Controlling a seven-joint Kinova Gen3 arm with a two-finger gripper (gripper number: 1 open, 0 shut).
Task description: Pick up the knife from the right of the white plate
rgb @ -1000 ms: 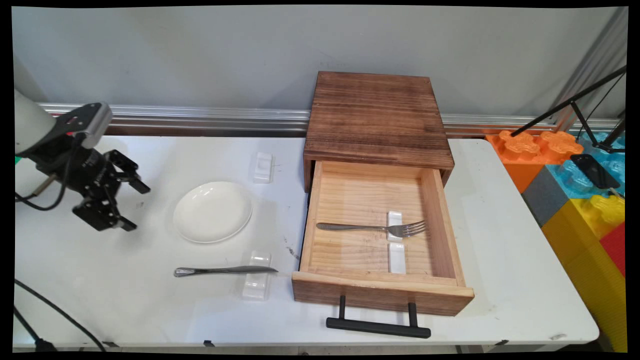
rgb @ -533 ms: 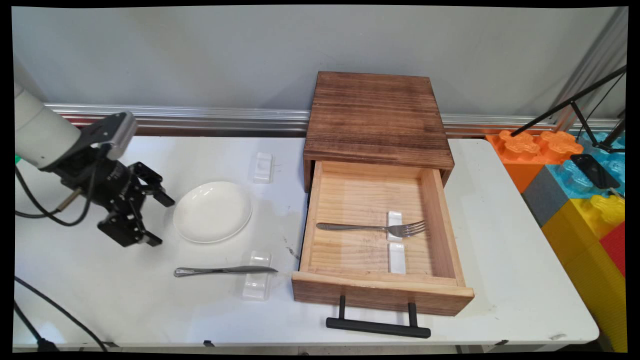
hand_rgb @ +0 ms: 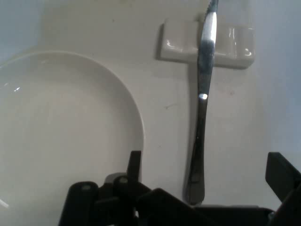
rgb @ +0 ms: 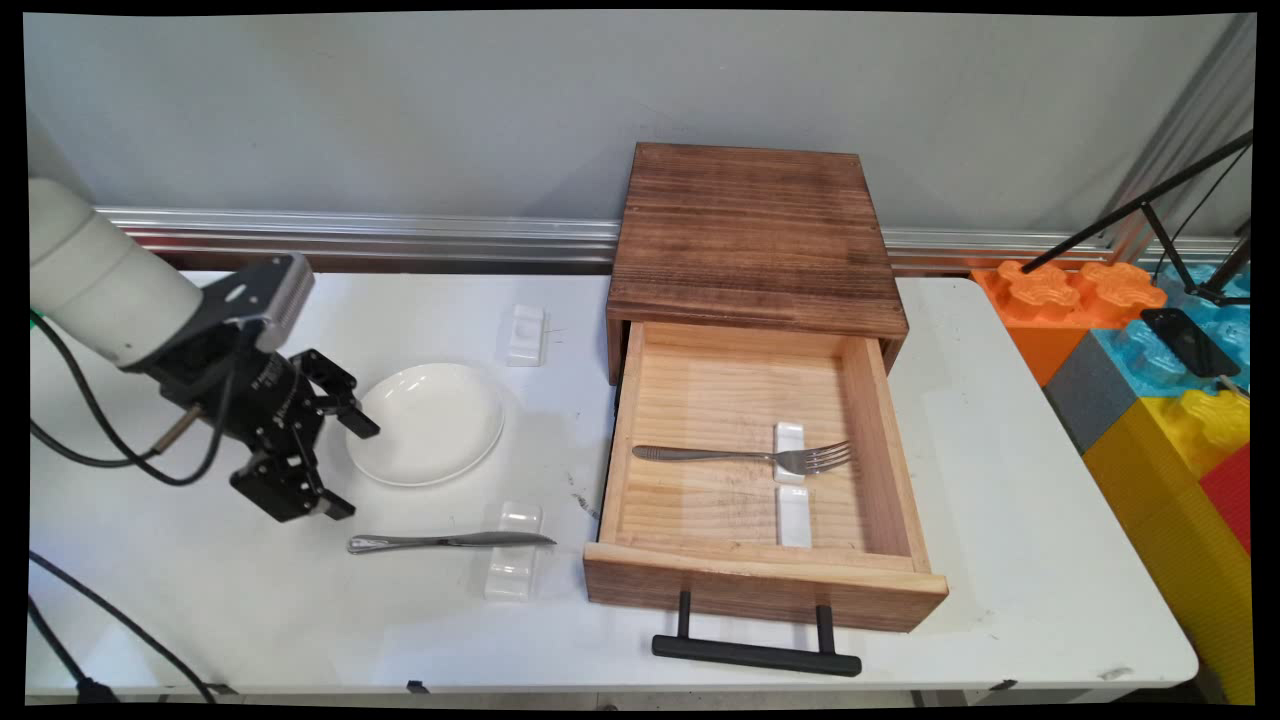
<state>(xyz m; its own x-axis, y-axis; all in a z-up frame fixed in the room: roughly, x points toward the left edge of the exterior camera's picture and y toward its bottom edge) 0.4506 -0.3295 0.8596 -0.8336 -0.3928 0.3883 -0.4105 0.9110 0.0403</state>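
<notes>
A black two-finger tool [rgb: 340, 470] on a white arm hangs at the left of the main view, above a white bench [rgb: 200, 590]. Its fingers are spread apart and hold nothing.

Just right of the tool lies a shallow white plate [rgb: 425, 423], empty. Below the plate, in the lower left-centre of the frame, a table knife [rgb: 450, 541] lies flat, its blade resting across a small white cutlery rest [rgb: 513, 560] and its handle pointing left toward the tool. The tool sits above and left of the handle end, near it but not touching.

In the hand view, the plate [hand_rgb: 66, 136] fills the left side. The knife [hand_rgb: 202, 108] runs up the frame between the two fingers, handle end at the bottom near the black linkage, blade crossing the rest [hand_rgb: 183, 44] at the top. One finger [hand_rgb: 135, 165] stands over the plate's rim; the other shows at the right edge.

A second white rest [rgb: 526, 334] sits above the plate. At centre, a wooden drawer box [rgb: 750, 230] has its drawer [rgb: 765, 585] pulled open; inside, a fork [rgb: 745, 456] lies across another white rest [rgb: 794, 500]. The knife is on the bench, outside the drawer, and nothing is grasped.
</notes>
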